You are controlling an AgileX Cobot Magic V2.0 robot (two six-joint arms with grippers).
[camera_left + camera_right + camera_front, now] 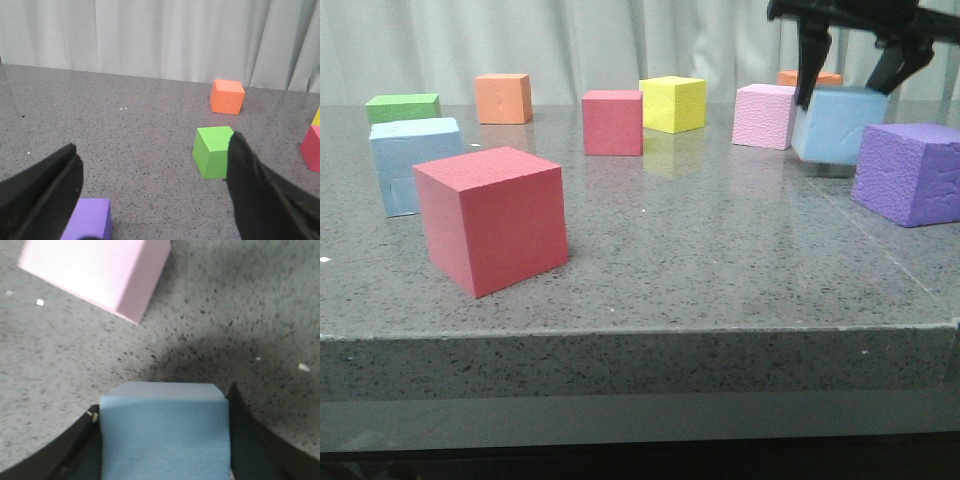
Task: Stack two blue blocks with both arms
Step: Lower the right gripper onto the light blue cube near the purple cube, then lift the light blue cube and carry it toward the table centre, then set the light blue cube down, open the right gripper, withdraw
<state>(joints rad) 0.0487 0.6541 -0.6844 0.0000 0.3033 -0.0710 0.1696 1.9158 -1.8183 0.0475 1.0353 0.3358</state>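
Observation:
One blue block (840, 125) is at the far right, clamped between the black fingers of my right gripper (842, 92). It sits slightly tilted and seems just off the table. In the right wrist view this blue block (162, 440) fills the gap between the fingers of the right gripper (162, 400). The other blue block (405, 160) rests on the table at the left, partly behind a big red cube (495, 218). My left gripper (153, 145) is open and empty above the table; it does not show in the front view.
A purple rough cube (910, 172) sits beside the held block, with a pink cube (765, 115) on its other side. Green (403, 107), orange (503, 98), small red (613, 122) and yellow (673, 103) cubes line the back. The table's front edge (640, 330) is near.

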